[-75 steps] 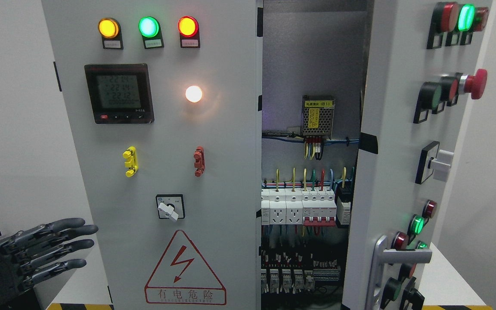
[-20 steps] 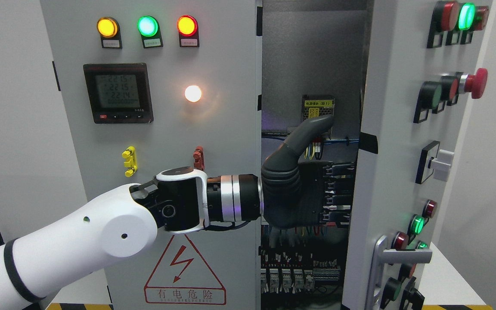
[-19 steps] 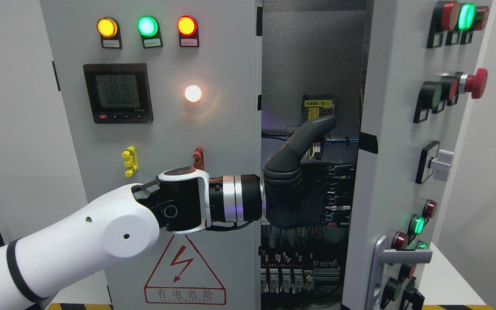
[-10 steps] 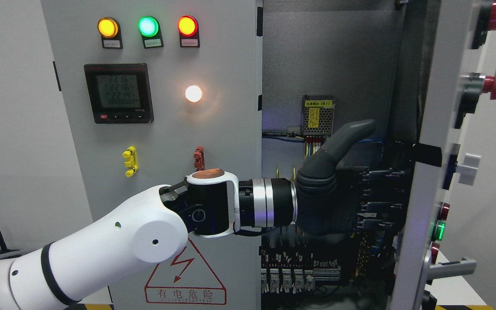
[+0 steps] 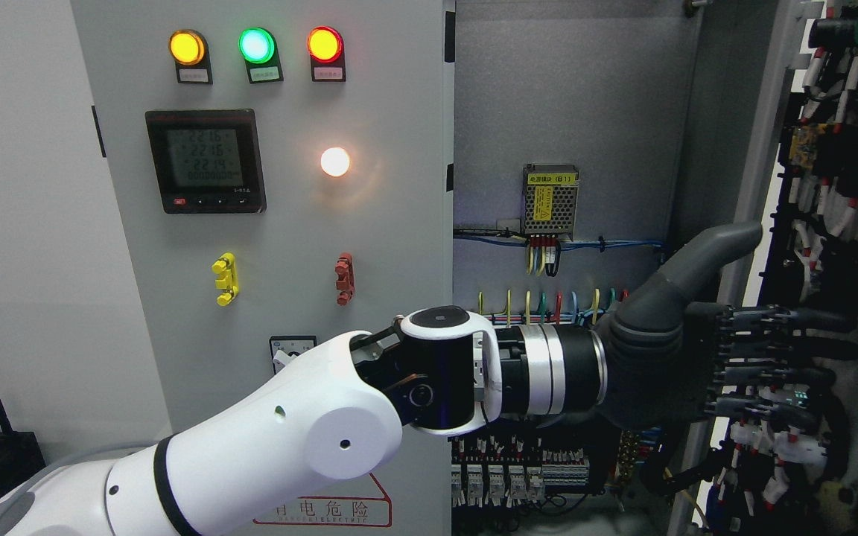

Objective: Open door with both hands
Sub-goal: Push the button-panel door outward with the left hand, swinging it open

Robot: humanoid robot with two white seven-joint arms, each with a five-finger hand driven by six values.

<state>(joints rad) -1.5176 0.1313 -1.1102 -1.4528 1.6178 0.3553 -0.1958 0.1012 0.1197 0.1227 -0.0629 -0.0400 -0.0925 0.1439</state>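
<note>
At the far left you see a plain pale wall, then the closed grey metal left door point(image 5: 287, 223) of the cabinet. Along its top sit three round lamps, amber point(image 5: 187, 47), green point(image 5: 257, 45) and red point(image 5: 325, 45), each over a small label too fine to read. Below them the black-framed digital meter point(image 5: 205, 161) shows three rows of digits near 221, though you cannot fix the last figures. A white round lamp point(image 5: 335, 161) glows beside it, with a yellow clip point(image 5: 225, 279) and a red clip point(image 5: 344, 279) lower down. The white arm covers most of the rotary switch point(image 5: 289, 350) and of the red warning triangle point(image 5: 325, 506), leaving only its Chinese characters at the bottom edge.

Right of that door the cabinet interior lies open: a perforated metal power supply point(image 5: 550, 201) carries a yellow label with Chinese text and "(B1)", above coloured wires and rows of terminal blocks, partly hidden by the wrist.

The left hand point(image 5: 704, 357) reaches across from the lower left, thumb raised, fingers point(image 5: 794, 346) stretched flat and straight, gripping nothing. They lie against the wired inner face of the grey right door point(image 5: 760, 149), which stands swung wide at the picture's right, its far side cut off by the edge. Whether the fingers press that face or merely overlap it you cannot tell.
</note>
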